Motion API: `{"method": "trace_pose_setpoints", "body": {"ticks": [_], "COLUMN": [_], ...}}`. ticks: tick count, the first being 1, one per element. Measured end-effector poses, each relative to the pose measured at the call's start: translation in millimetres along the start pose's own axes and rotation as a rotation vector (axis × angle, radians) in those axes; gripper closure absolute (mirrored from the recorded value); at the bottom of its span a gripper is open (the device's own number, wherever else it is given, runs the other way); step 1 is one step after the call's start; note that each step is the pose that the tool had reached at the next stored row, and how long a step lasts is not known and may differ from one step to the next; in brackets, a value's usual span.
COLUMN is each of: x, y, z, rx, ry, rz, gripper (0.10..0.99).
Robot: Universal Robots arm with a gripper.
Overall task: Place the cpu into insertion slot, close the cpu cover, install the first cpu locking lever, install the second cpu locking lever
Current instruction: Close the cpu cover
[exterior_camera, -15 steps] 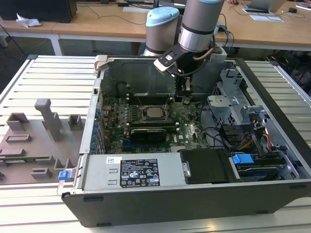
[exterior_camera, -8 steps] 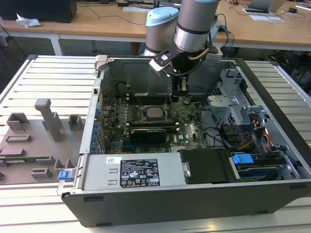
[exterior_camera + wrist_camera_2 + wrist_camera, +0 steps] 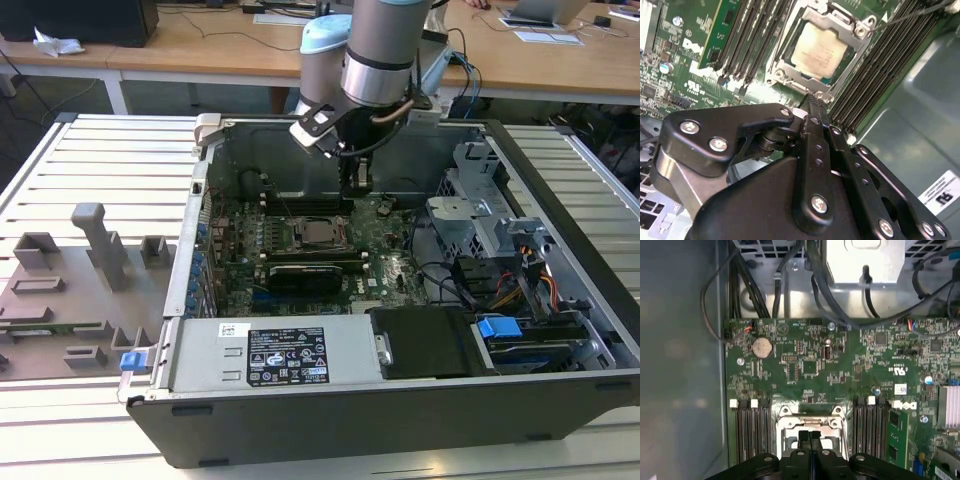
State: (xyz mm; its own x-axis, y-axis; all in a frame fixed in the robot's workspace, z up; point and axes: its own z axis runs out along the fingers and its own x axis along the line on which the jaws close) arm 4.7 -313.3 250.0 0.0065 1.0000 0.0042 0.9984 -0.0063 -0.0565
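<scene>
CPU SEATED, COVER DOWN: The cpu sits flat in the slot near mid-board. Its silver top shows thru the window of the cover, which lies closed over it. Steps 1 & 2 look done, so the step in hand is prob. the lever work. A thin dark rod angles off past the cover's corner in the second wrist view; lever or cable, can't tell.

The fingers are pressed together tip to tip w/ nothing held. Their tips hang just beside the cover's edge, on the slot's far side in the exterior view. Whether they touch the frame can't be made out. The cpu lies just past the tips, apart from them, under its cover.

As a judgement, lever work calls for a narrow closed tip set squarely on a thin, springy rod. The push must be steady, w/o skidding onto the cover or the RAM slots that flank the slot on both sides.

Around it: the green board, w/ a coin cell further out, lies inside an open pc case on a slatted desk. The arm drops in from the case's far side. A grey fixture tray lies beside the case at the exterior view's left.
</scene>
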Motion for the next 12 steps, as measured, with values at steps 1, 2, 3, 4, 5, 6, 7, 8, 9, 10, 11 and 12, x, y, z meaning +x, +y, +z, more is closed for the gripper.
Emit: {"method": "trace_pose_setpoints", "body": {"ticks": [1,2,3,4,5,6,7,8,9,10,11,12], "x": [-0.1,-0.1,-0.1,-0.1,-0.2,-0.3,-0.3,-0.3,-0.4,-0.5,-0.6,-0.7], "y": [-4.8,-8.3,-11.5,-14.2,-17.0,-21.8,-26.0,-30.4,-35.0,-45.0,-48.8,-51.8], "z": [1.2,3.0,5.4,7.5,9.6,12.5,14.6,16.7,18.8,23.7,26.0,28.0], "rx": [0.000,0.000,0.000,0.000,0.000,0.000,0.000,0.000,0.000,0.000,0.000,0.000], "ry": [-0.0002,-0.0002,-0.0001,0.0000,-0.0001,-0.0002,-0.0002,-0.0002,-0.0001,-0.0001,-0.0001,-0.0002], "rz": [0.000,0.000,0.000,0.000,0.000,0.000,0.000,0.000,0.000,0.000,0.000,0.000], "gripper": [0.980,0.980,0.980,0.980,0.980,0.980,0.980,0.980,0.980,0.980,0.980,0.980]}}
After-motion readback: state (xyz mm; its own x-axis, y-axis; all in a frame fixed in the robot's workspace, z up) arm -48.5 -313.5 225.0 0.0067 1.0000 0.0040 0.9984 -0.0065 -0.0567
